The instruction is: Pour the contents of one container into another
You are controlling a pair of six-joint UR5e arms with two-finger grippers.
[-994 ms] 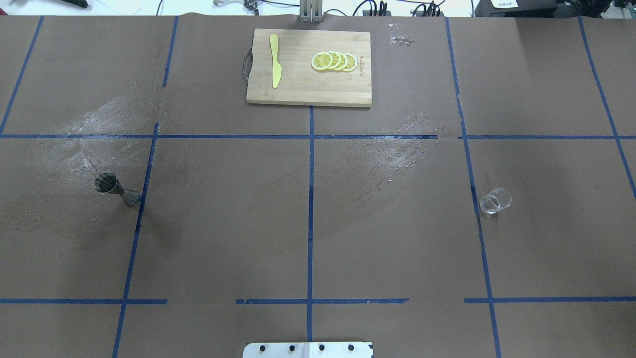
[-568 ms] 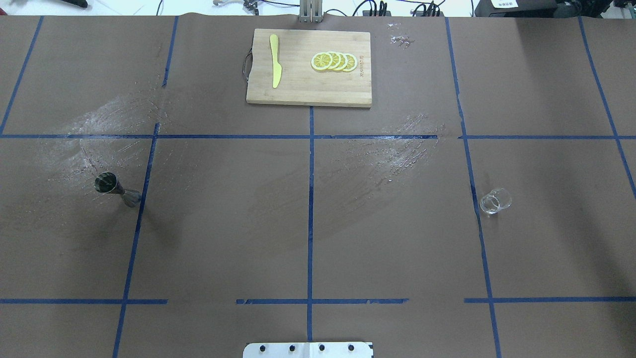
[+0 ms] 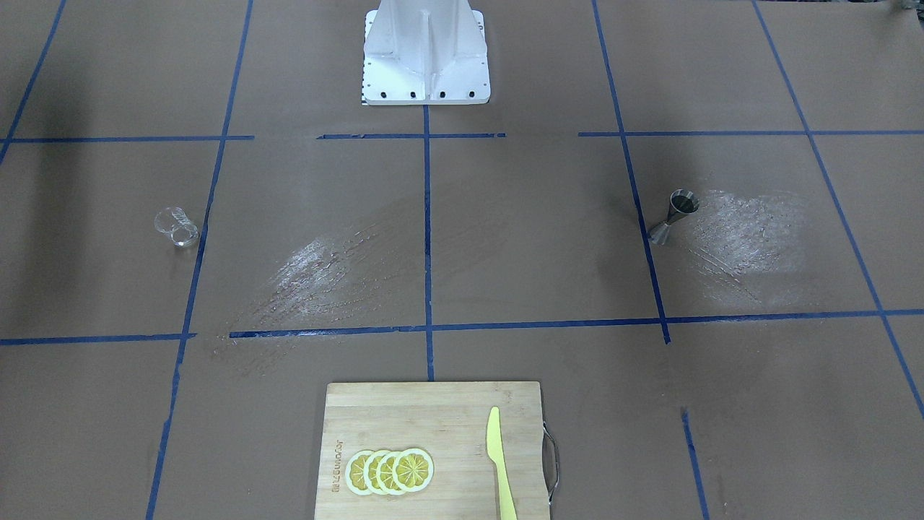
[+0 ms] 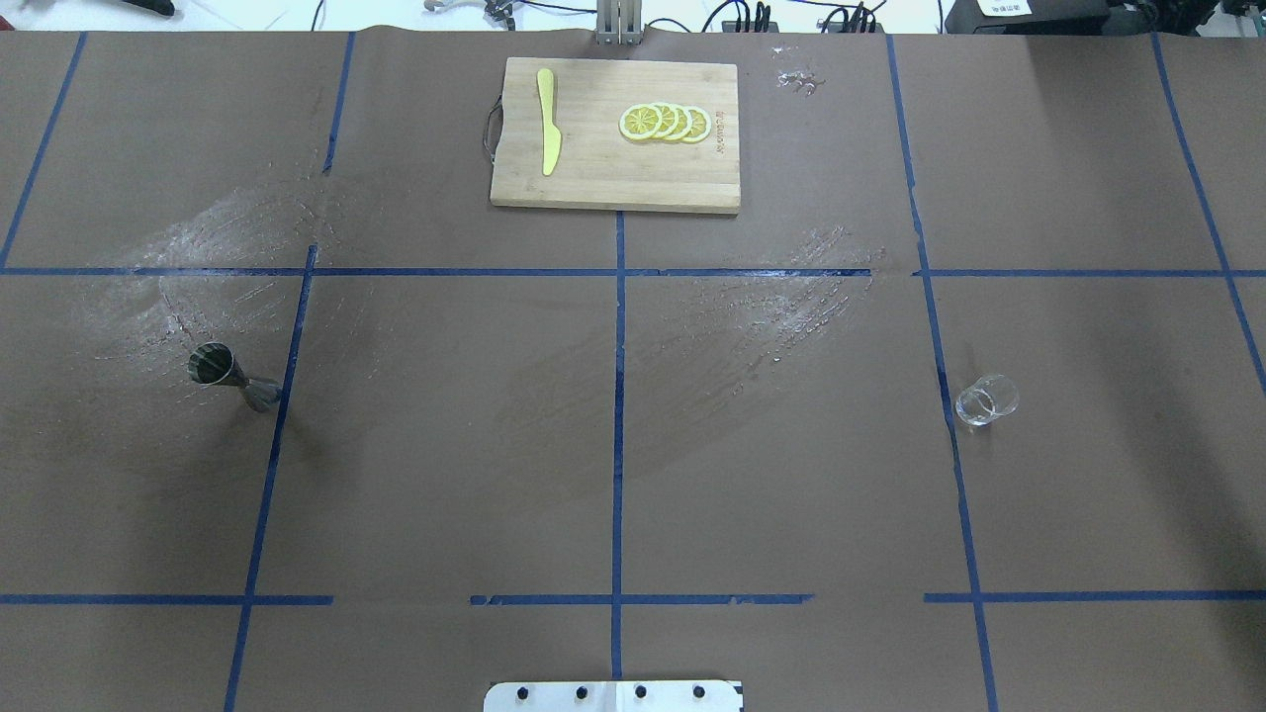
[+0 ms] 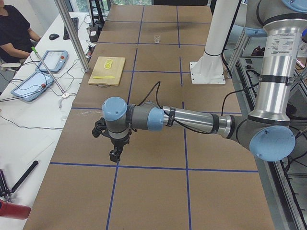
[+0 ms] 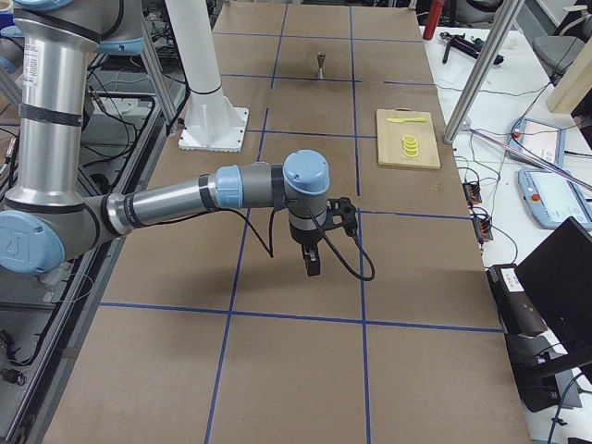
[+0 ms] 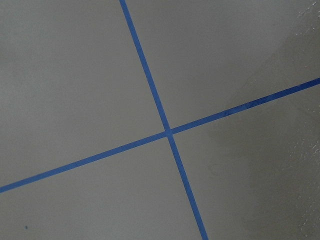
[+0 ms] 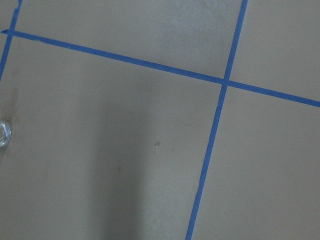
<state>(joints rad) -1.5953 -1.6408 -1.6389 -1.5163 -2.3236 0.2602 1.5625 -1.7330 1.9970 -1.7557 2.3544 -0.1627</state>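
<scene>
Glass [image 4: 986,400] stands upright, mouth up, on the surface [image 4: 613,475] at right; jigger [image 4: 232,376] upright well apart at left, axis vertical. Left gripper [image 5: 115,154] and right gripper [image 6: 312,264] hover; fingers spread or pressed together, can't tell.

This is a robotics lab rather than a kitchen; two jointed industrial arms, the left arm [image 5: 192,120] and the right arm [image 6: 166,205], reach over a wide table [image 4: 791,494] covered in brown paper and ruled into squares by blue tape [image 4: 618,396]; a white pedestal [image 3: 426,50] with a bolted base plate stands on it; white side benches [image 5: 24,139] carry touch-screen pendants [image 5: 52,60]; black cables [image 4: 737,15] trail at the table's far edge; aluminium posts [image 5: 72,33] rise beside the table; a seated person [image 5: 14,28] sits at one bench; a bamboo cutting board [image 4: 615,133] with lemon slices [image 4: 665,122] and a yellow knife [image 4: 547,121] lies on the paper.
</scene>
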